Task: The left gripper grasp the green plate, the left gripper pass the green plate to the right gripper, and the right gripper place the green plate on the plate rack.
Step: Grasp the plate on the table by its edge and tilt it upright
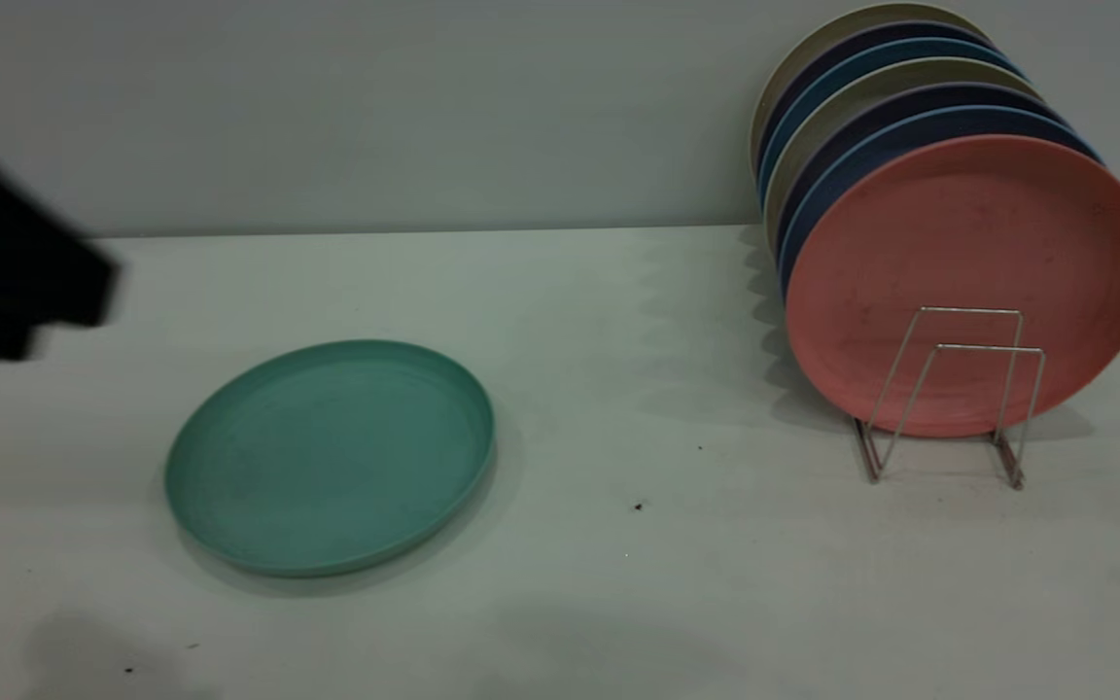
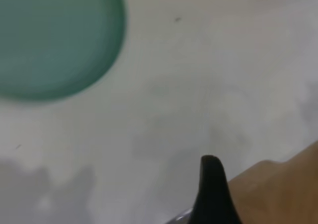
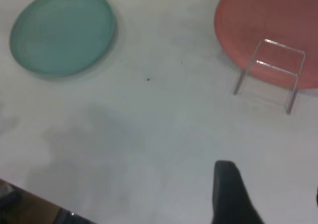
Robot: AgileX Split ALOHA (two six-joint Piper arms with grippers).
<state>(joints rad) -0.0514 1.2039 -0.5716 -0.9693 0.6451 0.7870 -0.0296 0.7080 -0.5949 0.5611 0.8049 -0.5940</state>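
Observation:
The green plate [image 1: 332, 457] lies flat on the white table, left of centre, with nothing touching it. At the exterior view's left edge, a blurred black part of the left arm [image 1: 20, 282] hangs above the table, left of the plate. The left wrist view shows one black finger [image 2: 211, 194] with a wide empty gap beside it, and the green plate [image 2: 54, 35] well away from it. The right gripper [image 3: 272, 186] is open over bare table, far from the green plate [image 3: 62, 30] and short of the plate rack [image 3: 276, 69]. The plate rack [image 1: 993, 347] stands at the right.
Several plates stand upright in the rack, a salmon-pink plate [image 1: 968, 243] at the front with blue and beige ones behind. Two wire loops are free in front of the pink plate [image 3: 268, 20]. A brown surface [image 2: 288, 189] shows past the table edge.

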